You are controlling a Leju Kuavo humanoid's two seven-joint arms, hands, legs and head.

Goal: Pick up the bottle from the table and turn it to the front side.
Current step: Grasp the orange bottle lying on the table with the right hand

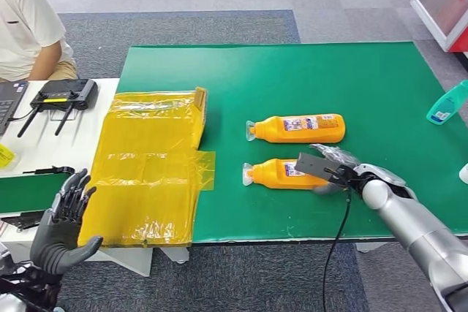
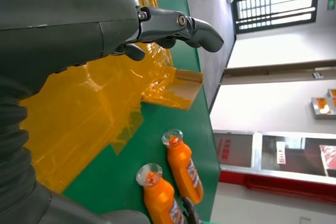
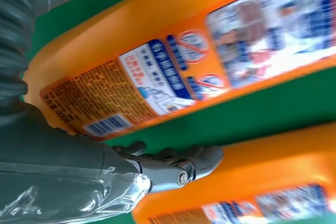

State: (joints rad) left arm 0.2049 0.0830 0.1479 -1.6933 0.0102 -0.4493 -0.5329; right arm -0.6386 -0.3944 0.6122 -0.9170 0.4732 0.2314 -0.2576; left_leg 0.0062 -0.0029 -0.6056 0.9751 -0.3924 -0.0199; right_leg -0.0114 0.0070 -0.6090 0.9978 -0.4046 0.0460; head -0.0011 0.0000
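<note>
Two orange bottles lie on their sides on the green table, caps pointing left. My right hand covers the base end of the near bottle, which rests on the table. In the right wrist view that bottle shows its barcode label. The fingers lie in the gap between it and the far bottle, with a strip of green between fingers and near bottle. The far bottle lies untouched. My left hand hovers off the table's front left, fingers spread, holding nothing.
A flat box wrapped in yellow film lies on the table's left part. A teal spray bottle lies at the right edge. A person sits far left by a black router. A black cable hangs from my right wrist.
</note>
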